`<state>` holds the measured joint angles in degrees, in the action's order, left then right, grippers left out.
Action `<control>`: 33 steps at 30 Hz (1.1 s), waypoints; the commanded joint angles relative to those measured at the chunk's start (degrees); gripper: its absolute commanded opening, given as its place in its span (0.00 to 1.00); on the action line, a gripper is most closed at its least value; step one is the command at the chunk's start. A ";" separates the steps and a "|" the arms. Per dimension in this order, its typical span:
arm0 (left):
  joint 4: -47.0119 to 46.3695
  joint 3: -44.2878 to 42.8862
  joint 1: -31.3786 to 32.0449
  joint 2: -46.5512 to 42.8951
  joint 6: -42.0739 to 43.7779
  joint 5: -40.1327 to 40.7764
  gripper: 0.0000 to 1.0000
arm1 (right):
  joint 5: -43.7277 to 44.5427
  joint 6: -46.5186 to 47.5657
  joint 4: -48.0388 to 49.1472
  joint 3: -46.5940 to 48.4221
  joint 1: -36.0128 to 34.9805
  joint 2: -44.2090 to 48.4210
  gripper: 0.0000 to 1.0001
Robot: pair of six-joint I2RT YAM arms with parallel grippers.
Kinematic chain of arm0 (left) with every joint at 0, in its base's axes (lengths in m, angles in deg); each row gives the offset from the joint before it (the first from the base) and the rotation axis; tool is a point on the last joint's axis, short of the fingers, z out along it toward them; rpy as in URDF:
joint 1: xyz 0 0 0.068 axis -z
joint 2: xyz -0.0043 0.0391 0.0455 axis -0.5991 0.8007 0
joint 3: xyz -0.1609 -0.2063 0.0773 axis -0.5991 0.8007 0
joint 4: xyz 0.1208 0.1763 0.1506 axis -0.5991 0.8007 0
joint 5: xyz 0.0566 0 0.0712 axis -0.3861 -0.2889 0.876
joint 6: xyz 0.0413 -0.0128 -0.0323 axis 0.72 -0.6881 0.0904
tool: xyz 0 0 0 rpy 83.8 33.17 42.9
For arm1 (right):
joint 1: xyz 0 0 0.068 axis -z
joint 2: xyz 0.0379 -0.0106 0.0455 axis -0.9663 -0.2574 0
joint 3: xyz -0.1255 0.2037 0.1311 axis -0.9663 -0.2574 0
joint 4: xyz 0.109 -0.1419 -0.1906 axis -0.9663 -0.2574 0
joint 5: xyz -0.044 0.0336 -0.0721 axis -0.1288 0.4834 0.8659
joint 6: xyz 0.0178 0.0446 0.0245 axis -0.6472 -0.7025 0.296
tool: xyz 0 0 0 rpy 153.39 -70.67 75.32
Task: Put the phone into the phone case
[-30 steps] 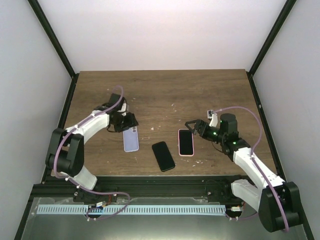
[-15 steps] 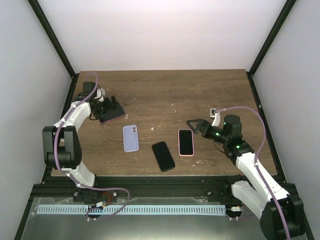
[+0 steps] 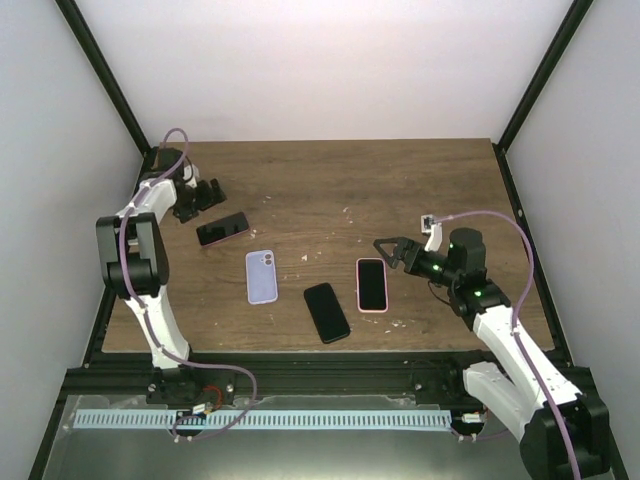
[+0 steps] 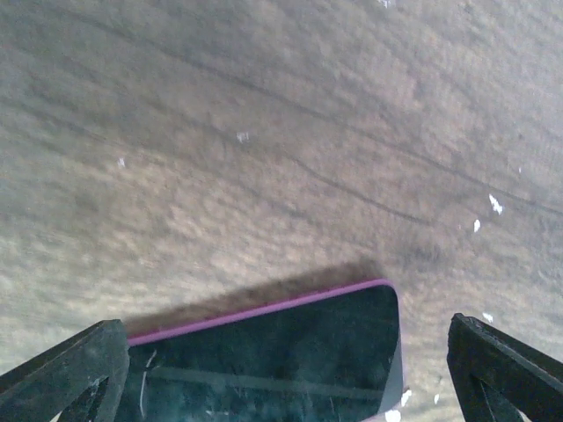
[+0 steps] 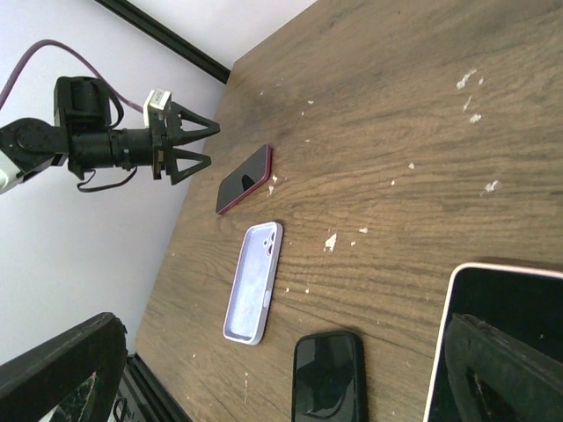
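Neither arm has anything. The left gripper (image 3: pixel 208 193) is spread wide at the far left of the table (image 3: pixel 330 190), just beyond a magenta-edged phone (image 3: pixel 222 231). The right gripper (image 3: pixel 382 252) is also gaping, hovering by the top end of a pink-cased phone (image 3: pixel 371 285). The empty lilac case (image 3: pixel 261 276) lies flat mid-table, and the bare black phone (image 3: pixel 327 312) sits near it on the right, not touching.

The obvious trap is grabbing the wrong handset, since three are lying around. The black one also lies flat on the wood, so the fingers could skid off its edges or shove it into the case. Nothing pins the case either, so it'll probably slide when a phone gets pressed in.
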<state>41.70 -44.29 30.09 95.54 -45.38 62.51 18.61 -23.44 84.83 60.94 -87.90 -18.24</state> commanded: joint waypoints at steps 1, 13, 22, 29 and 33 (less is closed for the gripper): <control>2.26 -4.38 -1.65 3.16 2.67 1.04 1.00 | 1.28 4.09 -2.97 6.05 0.24 -1.16 1.00; 1.90 -8.04 -2.16 9.97 2.13 -1.54 0.99 | 2.20 5.20 -3.29 8.71 0.23 -1.80 1.00; 5.58 -5.94 -1.81 11.11 0.14 -0.13 0.98 | 2.50 7.30 -5.45 10.57 0.28 -2.41 1.00; 4.94 2.19 -0.38 6.77 -0.37 -1.38 0.96 | 2.71 7.54 -6.30 10.71 0.26 -2.47 1.00; 5.10 6.61 1.47 3.35 -0.79 -0.77 0.94 | 2.30 7.42 -6.87 10.93 0.32 -2.47 1.00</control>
<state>42.62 -42.79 29.56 100.09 -44.83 62.01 20.82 -16.77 78.91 69.13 -87.90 -21.11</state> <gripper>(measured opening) 0.949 0.999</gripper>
